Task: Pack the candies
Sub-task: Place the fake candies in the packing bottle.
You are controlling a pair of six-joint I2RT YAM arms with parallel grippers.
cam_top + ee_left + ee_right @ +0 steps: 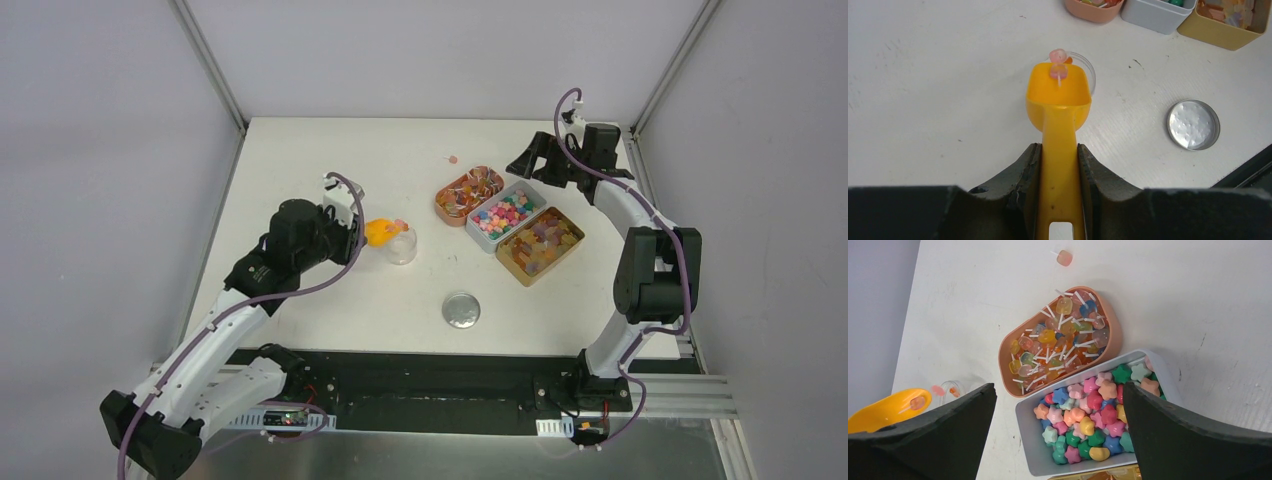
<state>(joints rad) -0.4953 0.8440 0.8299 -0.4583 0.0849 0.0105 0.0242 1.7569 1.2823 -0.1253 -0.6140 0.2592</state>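
Left claw (1059, 150) grips the orange scoop (1058, 95) over the jar (1088, 66) (candies (1058, 54) at its lip); right claw (1058, 387) gapes.

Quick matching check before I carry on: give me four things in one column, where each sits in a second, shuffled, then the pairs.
1 scoop
2 round lid
3 star candies
4 heap of stick candies

a in the grey tray
b flat on the table
c clamped in the left end effector
d in the peach tray

Pairs: 1-c, 2-b, 3-a, 4-d
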